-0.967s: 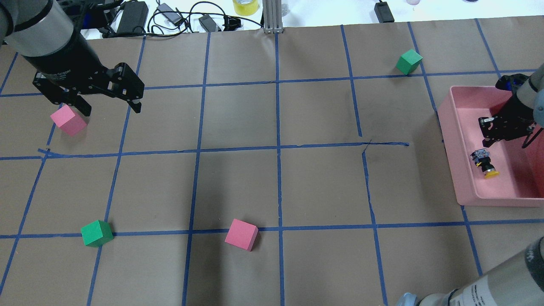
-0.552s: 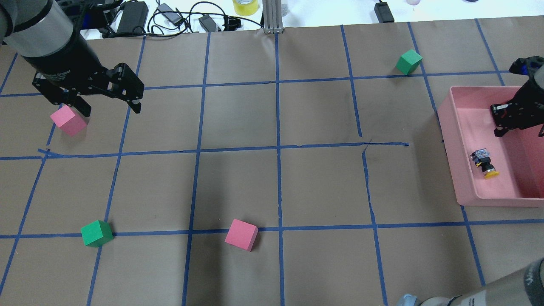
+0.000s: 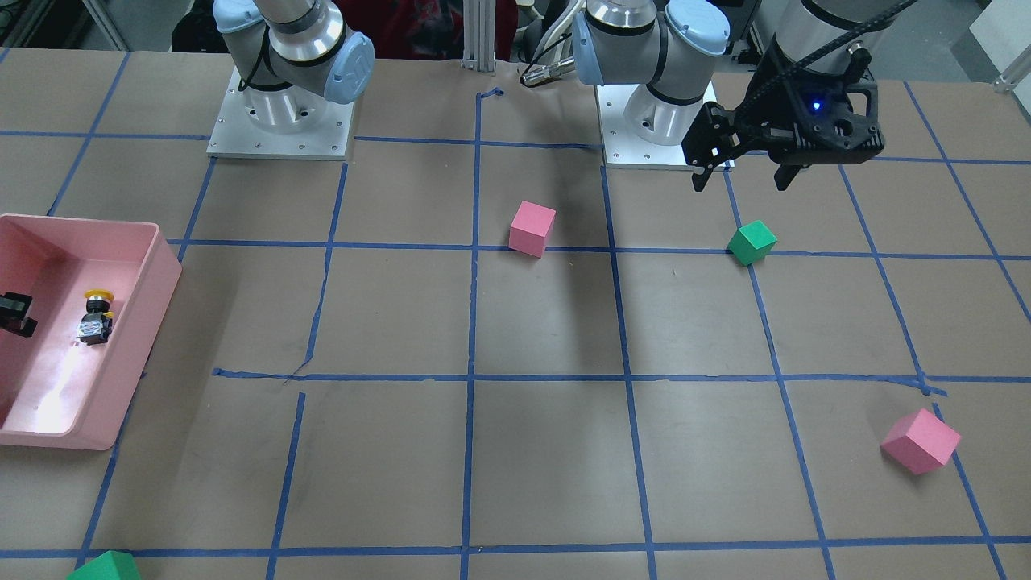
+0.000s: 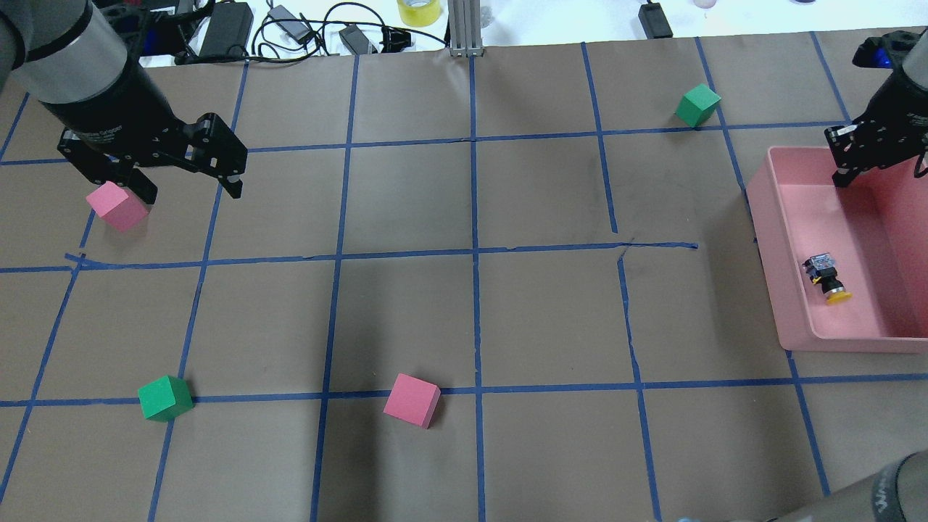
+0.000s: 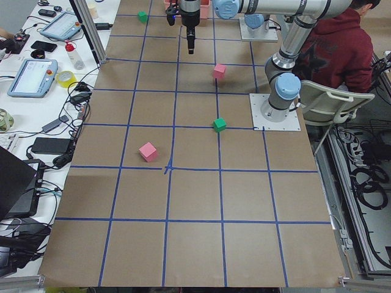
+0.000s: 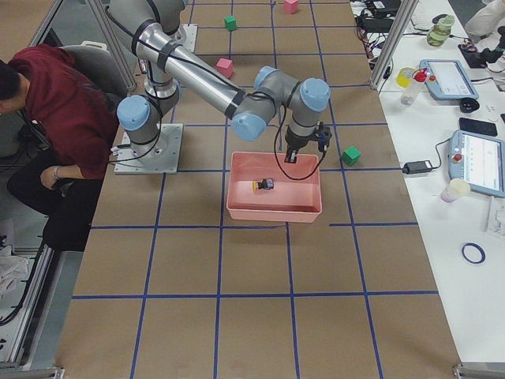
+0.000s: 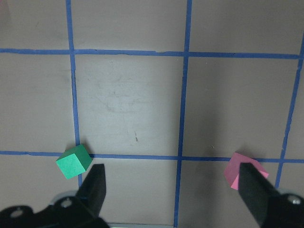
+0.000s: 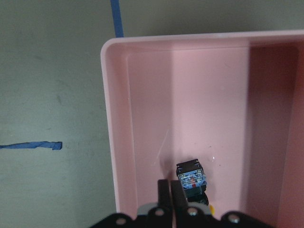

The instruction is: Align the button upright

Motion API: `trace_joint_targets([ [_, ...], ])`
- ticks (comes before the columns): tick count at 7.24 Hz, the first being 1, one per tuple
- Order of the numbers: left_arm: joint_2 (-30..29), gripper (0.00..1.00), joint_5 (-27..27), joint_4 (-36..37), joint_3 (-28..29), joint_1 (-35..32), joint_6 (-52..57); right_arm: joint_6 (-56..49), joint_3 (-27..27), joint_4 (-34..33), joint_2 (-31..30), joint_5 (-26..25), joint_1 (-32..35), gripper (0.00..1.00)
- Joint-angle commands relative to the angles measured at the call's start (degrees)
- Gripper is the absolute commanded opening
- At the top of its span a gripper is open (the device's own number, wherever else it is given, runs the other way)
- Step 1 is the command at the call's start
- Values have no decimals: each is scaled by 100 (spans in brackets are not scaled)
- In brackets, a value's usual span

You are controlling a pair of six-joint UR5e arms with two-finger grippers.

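Overhead exterior view shows the button (image 4: 827, 279) lying on its side on the floor of the pink bin (image 4: 779, 275), which sits at the robot's right end of the worktop (image 4: 406, 203). The yellow cap points toward the robot and the blocky base away from it; the button is not upright. It lies near the bin wall that faces the worktop's middle, not touching it as far as can be seen. The right pincer (image 4: 841, 177) hangs over the bin's far end, apart from the button; the right wrist view shows its two fingers (image 8: 164, 192) pressed together with nothing between them, the button just beyond their tips. The left pincer (image 4: 190, 190) hovers above the worktop at the opposite end, spread wide and holding nothing, with a pink cube (image 4: 116, 206) on the worktop far below its fingertips. A green cube (image 4: 165, 398) and a second pink cube (image 4: 412, 400) rest on the near half, and another green cube (image 4: 698, 105) on the far side.
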Motion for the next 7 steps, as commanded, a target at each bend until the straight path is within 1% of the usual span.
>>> trace_joint_targets([
  [1,4,100,0,2,-13,0,0,-50,399,-360,66,-446,-48,100],
  [2,4,100,0,-7,-13,0,0,-49,698,-735,110,-475,-118,100],
  [3,4,100,0,-7,-13,0,0,-102,848,-1026,75,-476,-136,100],
  [4,4,100,0,-7,-13,0,0,-120,833,-1029,49,-450,-136,100],
  [6,13,100,0,-7,-13,0,0,-540,745,-1029,31,-405,-171,100],
  [7,13,100,0,-7,-13,0,0,-524,779,-994,31,-318,-172,100],
])
